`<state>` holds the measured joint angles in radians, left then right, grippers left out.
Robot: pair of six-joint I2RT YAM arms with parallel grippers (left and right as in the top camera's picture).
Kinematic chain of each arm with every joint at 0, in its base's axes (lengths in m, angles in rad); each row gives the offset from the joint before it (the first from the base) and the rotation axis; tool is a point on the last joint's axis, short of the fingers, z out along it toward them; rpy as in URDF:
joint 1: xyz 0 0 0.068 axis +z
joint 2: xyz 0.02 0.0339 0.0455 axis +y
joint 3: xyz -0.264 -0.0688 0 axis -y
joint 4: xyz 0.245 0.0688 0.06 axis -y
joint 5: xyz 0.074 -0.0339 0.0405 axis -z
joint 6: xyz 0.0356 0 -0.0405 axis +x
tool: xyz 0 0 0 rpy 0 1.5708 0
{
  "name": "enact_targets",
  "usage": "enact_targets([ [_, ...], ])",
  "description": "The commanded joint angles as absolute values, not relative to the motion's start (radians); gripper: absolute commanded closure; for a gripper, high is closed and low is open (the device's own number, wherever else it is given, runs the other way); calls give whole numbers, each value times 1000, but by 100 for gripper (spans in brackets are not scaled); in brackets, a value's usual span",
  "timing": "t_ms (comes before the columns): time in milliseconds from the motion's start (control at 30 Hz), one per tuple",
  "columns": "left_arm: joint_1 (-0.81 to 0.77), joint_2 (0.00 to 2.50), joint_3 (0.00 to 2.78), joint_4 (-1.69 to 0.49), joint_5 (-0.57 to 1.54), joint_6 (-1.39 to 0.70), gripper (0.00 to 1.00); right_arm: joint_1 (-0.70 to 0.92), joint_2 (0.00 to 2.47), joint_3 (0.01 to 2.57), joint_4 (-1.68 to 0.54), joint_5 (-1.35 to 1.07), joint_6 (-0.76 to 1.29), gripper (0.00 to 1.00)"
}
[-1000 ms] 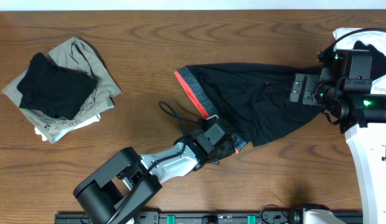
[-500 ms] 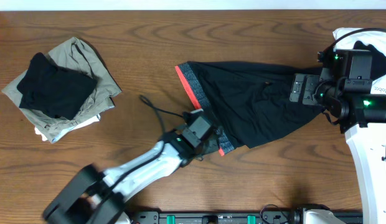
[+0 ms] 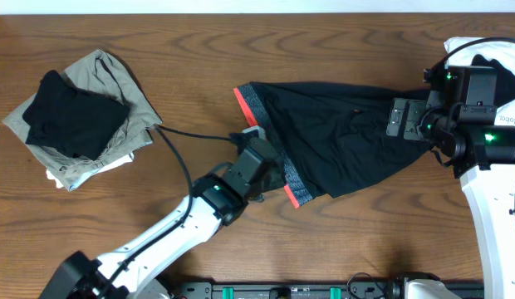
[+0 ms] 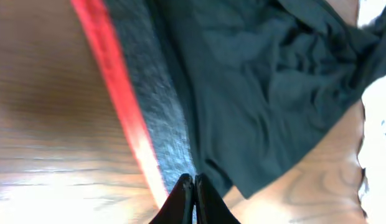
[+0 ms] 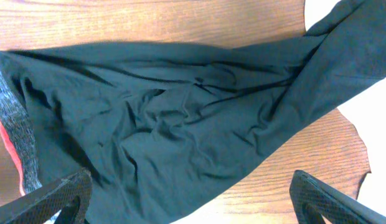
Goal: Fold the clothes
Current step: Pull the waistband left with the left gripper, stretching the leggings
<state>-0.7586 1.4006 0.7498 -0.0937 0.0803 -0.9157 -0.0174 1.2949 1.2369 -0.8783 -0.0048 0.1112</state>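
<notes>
Garment: black trousers (image 3: 340,133) of thin, creased knit lie crosswise on the middle-right of the desk (image 3: 191,50), with one end bunched under the right arm.
Band: the grey marled waistband (image 4: 149,106) has a red stripe along its edge and forms the garment's left end.
Left arm: the left end effector (image 4: 193,183) has slim dark fingers pressed together, raised empty above the waistband.
Right arm: the right end effector (image 5: 190,186) has ribbed black fingers spread wide over the rumpled fabric.
Surface: brown wood with wavy grain.
Stack: the folded pile (image 3: 79,116) sits far left, black over khaki over white, well apart from the trousers.
Corner: a white cloth (image 3: 490,50) lies at the right edge.
</notes>
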Motion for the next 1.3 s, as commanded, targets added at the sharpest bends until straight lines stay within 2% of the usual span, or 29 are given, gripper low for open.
enact_targets([
  [0, -798, 1475, 744, -57, 140, -913, 94, -25, 1294, 1249, -883, -9, 119, 1],
  [300, -854, 1696, 744, 118, 297, -944, 94, -25, 1294, 1249, -883, -9, 119, 1],
  [600, -815, 1742, 744, -130, 309, -944, 94, -25, 1294, 1249, -883, -8, 119, 1],
  [733, -704, 1727, 744, -302, 365, -925, 94, -25, 1294, 1249, -883, -8, 118, 1],
  [900, -517, 1706, 744, -398, 484, -806, 94, -25, 1294, 1249, -883, -8, 118, 1],
  [1267, -125, 1692, 744, -590, 451, -524, 94, -26, 1295, 1249, -912, -7, 115, 1],
])
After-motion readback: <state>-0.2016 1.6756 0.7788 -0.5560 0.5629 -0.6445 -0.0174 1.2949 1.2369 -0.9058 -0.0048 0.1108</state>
